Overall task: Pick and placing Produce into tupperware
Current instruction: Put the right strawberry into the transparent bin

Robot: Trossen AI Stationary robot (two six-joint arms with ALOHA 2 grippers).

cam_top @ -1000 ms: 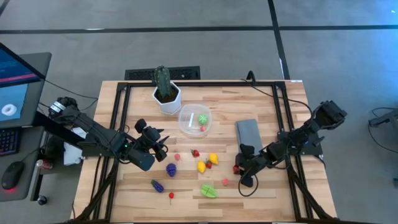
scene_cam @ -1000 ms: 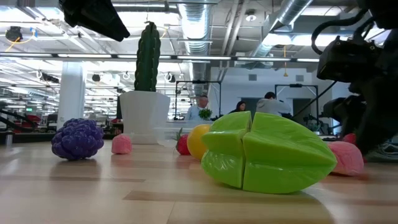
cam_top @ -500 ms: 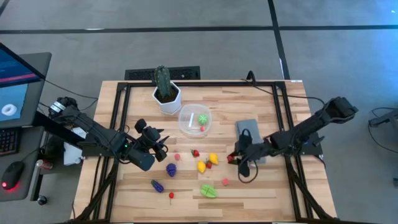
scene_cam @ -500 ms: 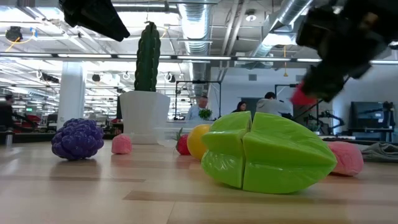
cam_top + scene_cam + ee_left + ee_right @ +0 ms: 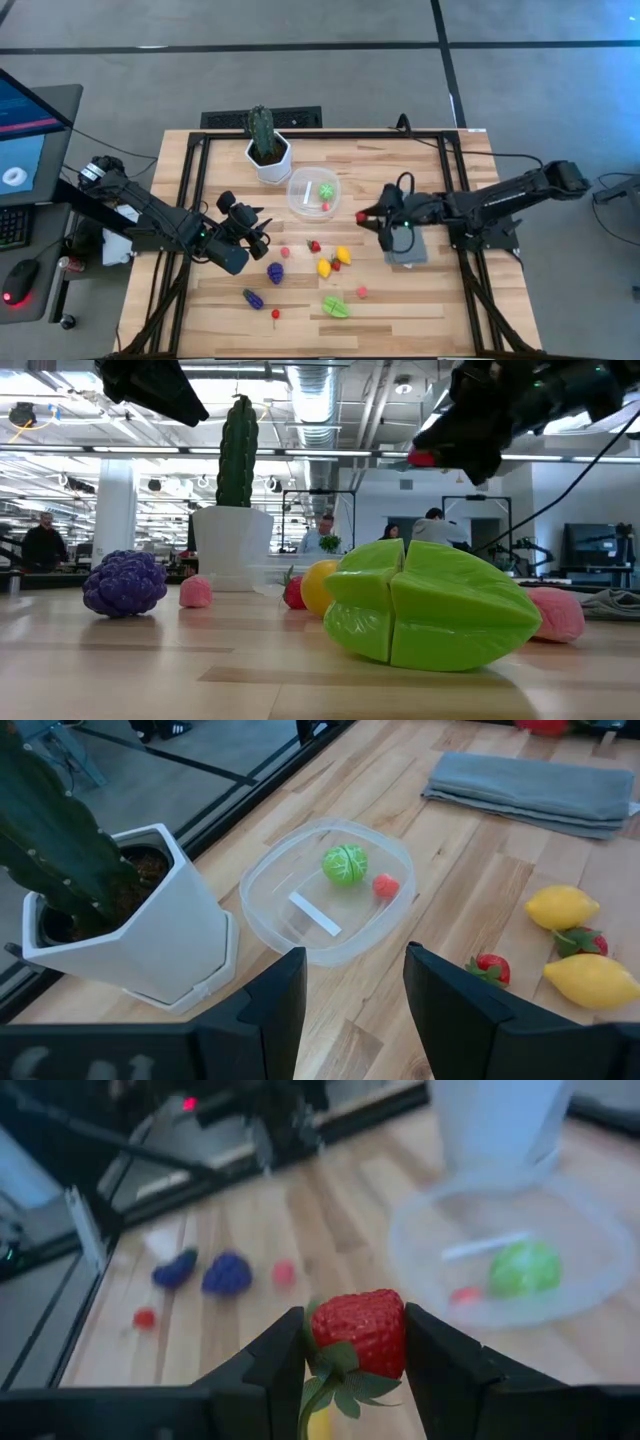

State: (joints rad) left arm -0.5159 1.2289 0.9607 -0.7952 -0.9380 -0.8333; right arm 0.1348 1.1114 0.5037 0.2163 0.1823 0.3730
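Observation:
My right gripper (image 5: 364,216) is shut on a red toy strawberry (image 5: 358,1330) in the air, just right of the round clear tupperware (image 5: 314,192). The low view shows that berry (image 5: 422,457) well above the table. The tupperware (image 5: 330,890) holds a green piece and a small red one. More produce lies on the wood: yellow lemons (image 5: 335,261), two strawberries (image 5: 314,245), purple pieces (image 5: 275,271), a green starfruit (image 5: 335,307) and pink pieces (image 5: 361,292). My left gripper (image 5: 262,238) hovers open, left of the produce. My right gripper pinches the strawberry's two red sides (image 5: 325,1328) between its fingers. The fingers reach in from the table's right, pointing toward the tupperware. The berry is lifted clear of the table, with its green leaves (image 5: 345,1388) on the side facing the wrist camera.
A white hexagonal pot with a cactus (image 5: 268,150) stands just left of and beyond the tupperware. A flat grey folded cloth (image 5: 405,232) lies under my right arm. Black frame rails run along the table's left, right and far edges.
My right gripper has risen from the table by the cloth's near left corner and travelled toward the far edge and slightly left, toward the tupperware, carrying the strawberry up off the wood. It has stayed shut on it throughout. The left arm has kept still.

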